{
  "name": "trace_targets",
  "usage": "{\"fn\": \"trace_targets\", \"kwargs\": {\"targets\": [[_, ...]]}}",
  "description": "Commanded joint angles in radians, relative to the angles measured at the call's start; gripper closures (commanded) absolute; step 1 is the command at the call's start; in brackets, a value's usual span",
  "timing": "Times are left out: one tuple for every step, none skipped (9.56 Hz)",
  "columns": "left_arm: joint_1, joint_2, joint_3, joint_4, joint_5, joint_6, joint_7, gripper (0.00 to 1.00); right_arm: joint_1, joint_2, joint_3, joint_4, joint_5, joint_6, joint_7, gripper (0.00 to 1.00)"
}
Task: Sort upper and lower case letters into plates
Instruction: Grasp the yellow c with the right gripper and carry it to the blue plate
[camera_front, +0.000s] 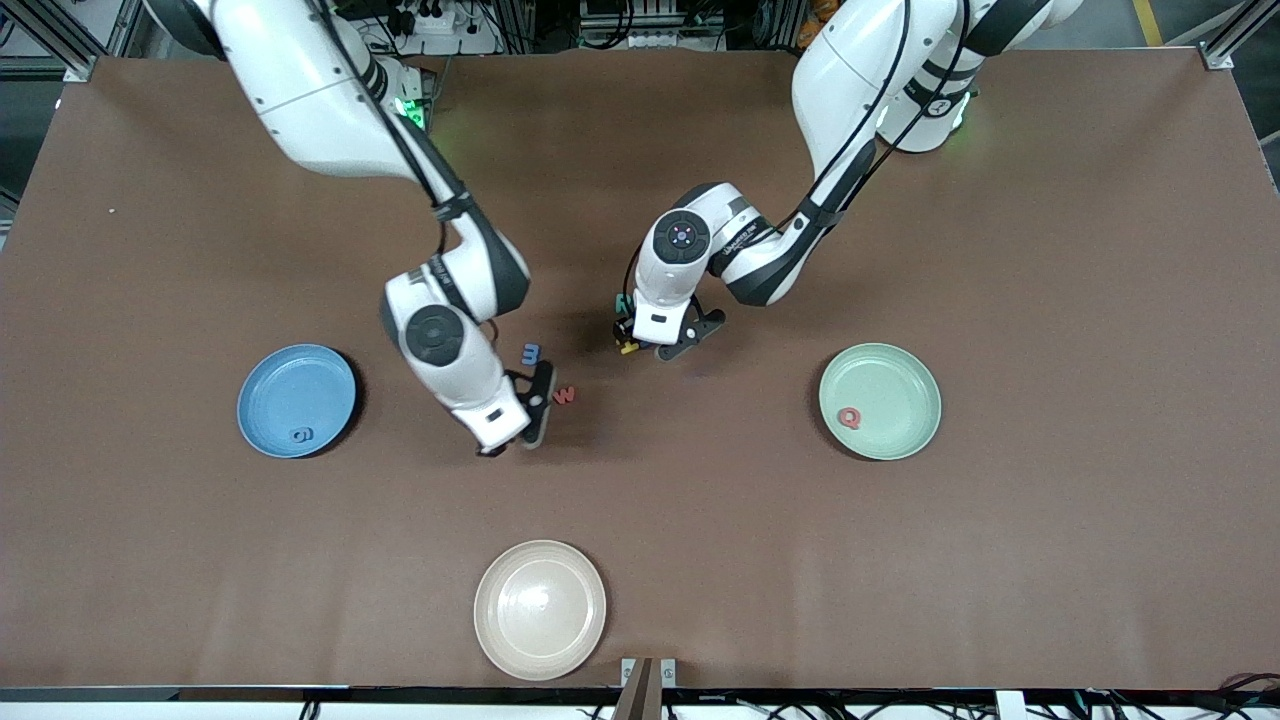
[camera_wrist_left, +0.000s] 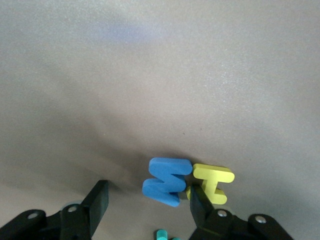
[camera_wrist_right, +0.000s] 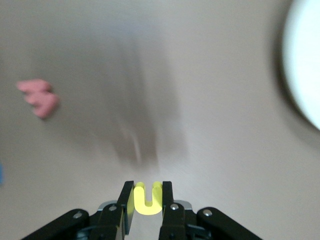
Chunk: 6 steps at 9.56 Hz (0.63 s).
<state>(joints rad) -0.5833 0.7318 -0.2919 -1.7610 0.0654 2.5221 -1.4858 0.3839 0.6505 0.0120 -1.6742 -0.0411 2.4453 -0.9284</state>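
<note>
Right claw (camera_wrist_right: 147, 200) is clamped on yellow u (camera_wrist_right: 147, 201); left claw (camera_wrist_left: 145, 200) is spread around blue M (camera_wrist_left: 167, 181), beside yellow H (camera_wrist_left: 212, 182).

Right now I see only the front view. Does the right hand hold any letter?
Observer: Yes. The right hand is shut on the yellow u, over the table near the red w.
Operator: Which letters are at the left hand?
Observer: The left hand is open, low over the blue M, which lies between its fingers.
Operator: Is the M alone there?
Observer: No. It touches the yellow H beside it.
</note>
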Motion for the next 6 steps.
{"fn": "trace_targets", "kwargs": {"targets": [[0.008,-0.012,0.008,-0.011,0.03,0.003,-0.034,0.26,-0.057,-0.032,-0.038,0.014,0.014,-0.014,0.025,1.0],[0.011,-0.018,0.008,-0.011,0.028,0.001,-0.036,0.26,-0.072,-0.046,-0.076,0.014,0.018,-0.014,0.043,1.0],[0.011,-0.014,0.008,-0.003,0.027,0.001,-0.066,0.26,-0.08,-0.06,-0.122,0.008,0.018,-0.026,0.102,1.0],[0.011,-0.011,0.01,0.001,0.028,0.001,-0.091,0.26,-0.082,-0.064,-0.171,0.013,0.017,-0.084,0.168,1.0],[0.011,-0.009,0.01,0.0,0.03,0.001,-0.09,0.25,-0.083,-0.068,-0.222,0.014,0.017,-0.11,0.231,1.0],[0.01,-0.005,0.011,0.002,0.031,0.003,-0.087,0.25,-0.083,-0.071,-0.263,0.008,0.018,-0.158,0.29,1.0]]}}
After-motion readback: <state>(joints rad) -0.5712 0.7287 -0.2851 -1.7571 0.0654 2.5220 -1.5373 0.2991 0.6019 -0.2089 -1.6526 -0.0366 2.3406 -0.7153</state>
